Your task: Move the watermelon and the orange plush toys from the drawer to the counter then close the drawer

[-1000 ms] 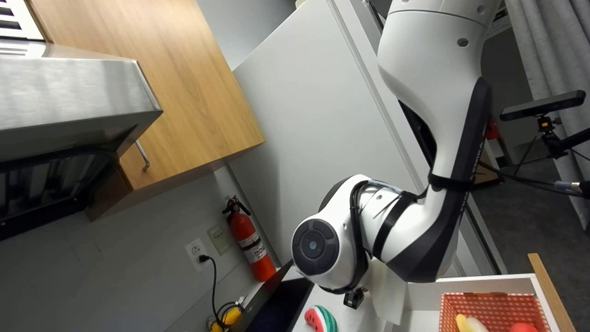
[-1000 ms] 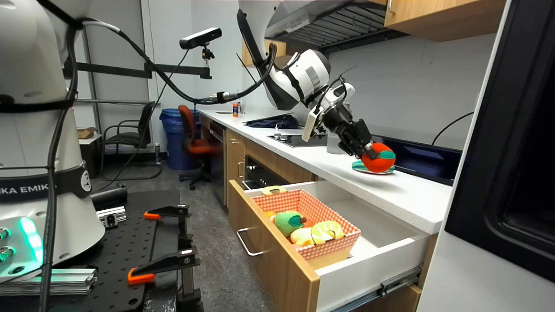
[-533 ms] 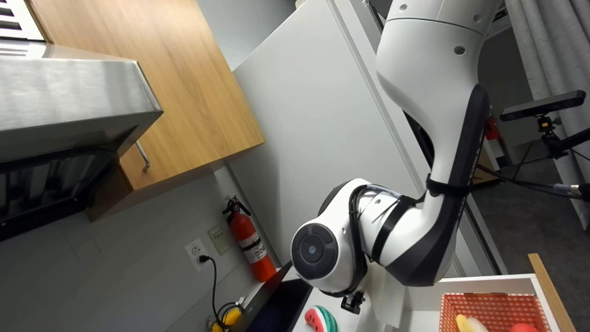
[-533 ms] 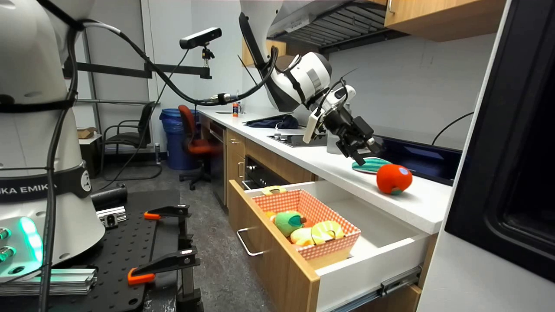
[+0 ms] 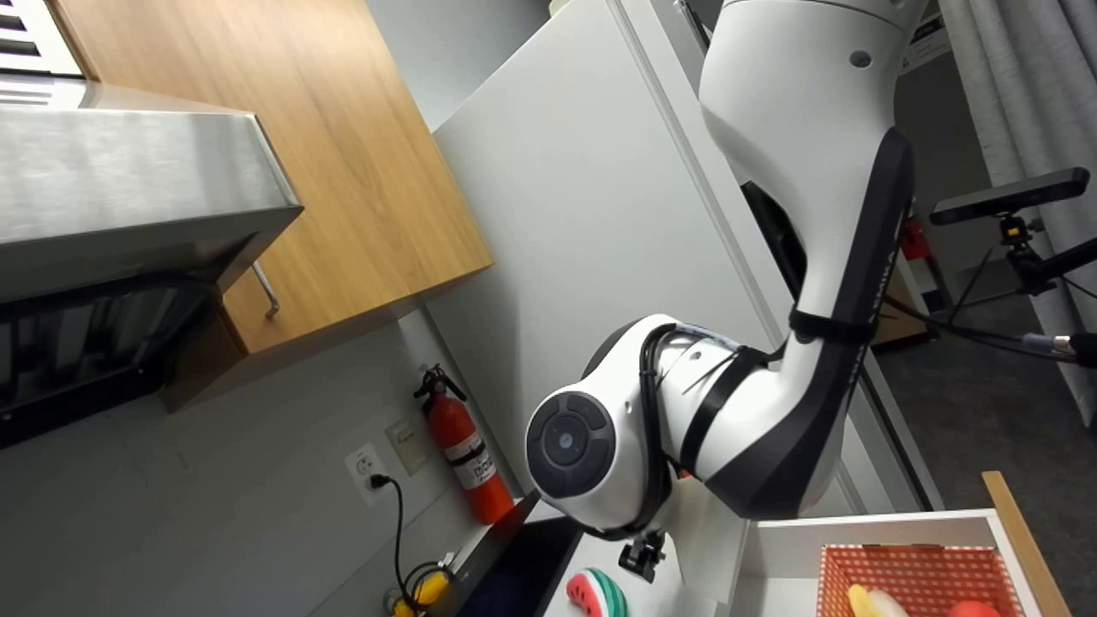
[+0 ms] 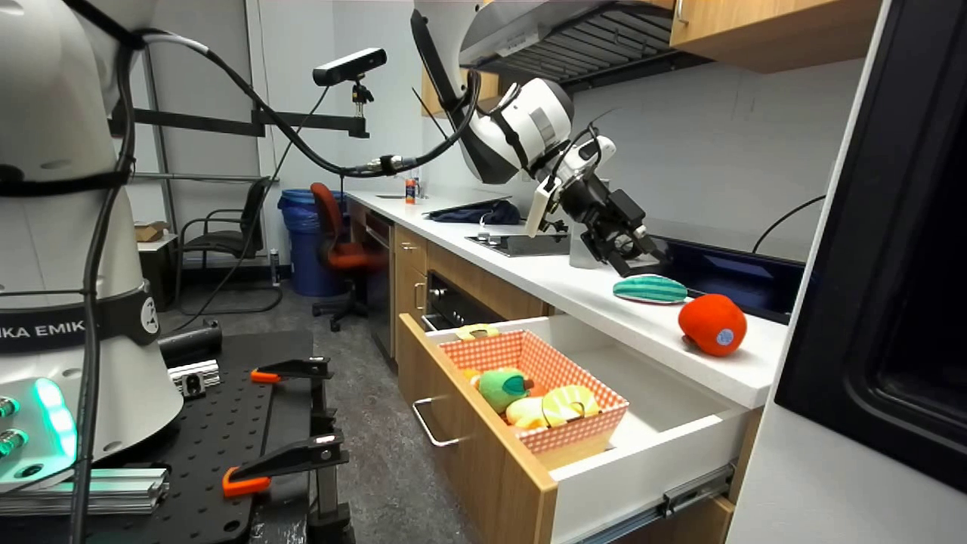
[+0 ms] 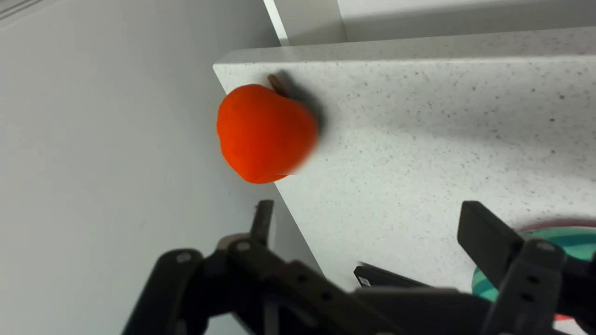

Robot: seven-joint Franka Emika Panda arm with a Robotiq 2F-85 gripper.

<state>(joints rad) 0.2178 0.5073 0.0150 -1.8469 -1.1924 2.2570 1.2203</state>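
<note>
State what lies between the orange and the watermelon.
In the wrist view, bare counter spans from orange to watermelon; the jaws hide a bit beside the watermelon.

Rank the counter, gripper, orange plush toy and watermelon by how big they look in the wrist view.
Largest first:
1. counter
2. gripper, nearest the camera
3. orange plush toy
Unranked: watermelon, partly behind the gripper and cut off by the picture edge.

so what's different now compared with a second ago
The claw let go of the orange plush toy, which rolled along the counter, away from the watermelon and toward the counter's front corner; the claw, now open, rose slightly. The watermelon and open drawer stayed put.
</note>
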